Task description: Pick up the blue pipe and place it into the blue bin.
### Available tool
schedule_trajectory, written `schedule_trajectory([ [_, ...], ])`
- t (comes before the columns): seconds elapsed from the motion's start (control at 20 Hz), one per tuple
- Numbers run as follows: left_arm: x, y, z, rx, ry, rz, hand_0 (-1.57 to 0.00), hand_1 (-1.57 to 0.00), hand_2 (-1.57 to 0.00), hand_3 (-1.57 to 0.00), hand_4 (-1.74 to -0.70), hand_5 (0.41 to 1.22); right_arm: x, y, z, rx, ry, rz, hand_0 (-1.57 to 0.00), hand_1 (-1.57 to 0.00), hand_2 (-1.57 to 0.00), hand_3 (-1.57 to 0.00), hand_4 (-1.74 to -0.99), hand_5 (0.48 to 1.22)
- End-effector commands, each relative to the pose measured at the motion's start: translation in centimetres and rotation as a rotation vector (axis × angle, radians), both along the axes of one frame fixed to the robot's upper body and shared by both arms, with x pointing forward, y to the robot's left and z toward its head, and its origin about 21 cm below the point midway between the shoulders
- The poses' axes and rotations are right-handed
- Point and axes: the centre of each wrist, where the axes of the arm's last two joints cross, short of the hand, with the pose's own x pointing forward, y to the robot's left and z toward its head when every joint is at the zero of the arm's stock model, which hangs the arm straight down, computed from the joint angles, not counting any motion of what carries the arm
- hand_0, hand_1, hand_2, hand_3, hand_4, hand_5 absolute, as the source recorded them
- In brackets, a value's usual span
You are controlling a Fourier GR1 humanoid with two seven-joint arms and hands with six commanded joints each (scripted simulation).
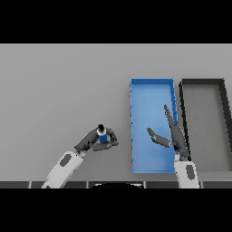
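The blue pipe point(103, 134), a short blue piece with a dark top end, stands on the grey table left of the blue bin point(152, 86). My left hand point(93, 140) comes in from the lower left and has its fingers and thumb curled round the pipe. My right hand point(175, 135) hovers over the bin's right half with straight fingers pointing away and the thumb spread to the left; it holds nothing.
A dark grey bin point(204, 82) sits directly right of the blue bin, their long walls nearly touching. The grey table point(63, 90) stretches out to the left and far side.
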Motion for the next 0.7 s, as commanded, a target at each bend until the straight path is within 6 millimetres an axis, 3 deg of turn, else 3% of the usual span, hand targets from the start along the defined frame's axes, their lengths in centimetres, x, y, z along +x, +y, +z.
schedule_trajectory([
  [0.0, -0.1, 0.0, -0.1, -0.006, -0.002, -0.005, -0.98, -1.10, -1.16, -1.11, -1.55, 1.042, 0.1, 0.1, 0.1, -0.002, -0.005, 0.001, 0.00, 0.00, 0.00, 0.00, -1.182, 0.562],
  [0.1, -0.6, -0.4, -0.2, -0.018, -0.012, -0.021, -1.19, -1.27, -1.31, -1.26, -1.62, 1.106, 0.3, 0.0, 0.1, -0.011, -0.004, -0.005, 0.00, 0.00, 0.00, 0.00, -1.178, 0.561],
  [0.25, -0.5, -0.8, -0.1, 0.000, -0.041, -0.028, -1.38, -1.42, -1.44, -1.41, -1.54, 1.162, 0.2, 0.3, 0.2, -0.003, -0.003, 0.008, 0.00, 0.00, 0.00, 0.00, -1.176, 0.559],
  [0.4, -0.8, -1.5, 0.3, -0.019, -0.084, -0.031, -1.47, -1.49, -1.50, -1.49, -1.50, 1.191, 0.0, -0.2, 0.0, -0.008, -0.002, 0.002, 0.00, 0.00, 0.00, 0.00, -1.166, 0.556],
  [0.65, -0.5, -2.8, 3.0, -0.154, -0.181, -0.045, -1.54, -1.54, -1.55, -1.54, -1.48, 1.211, 0.2, 0.3, -0.1, -0.032, 0.005, 0.000, 0.00, 0.00, 0.00, 0.00, -1.144, 0.551],
])
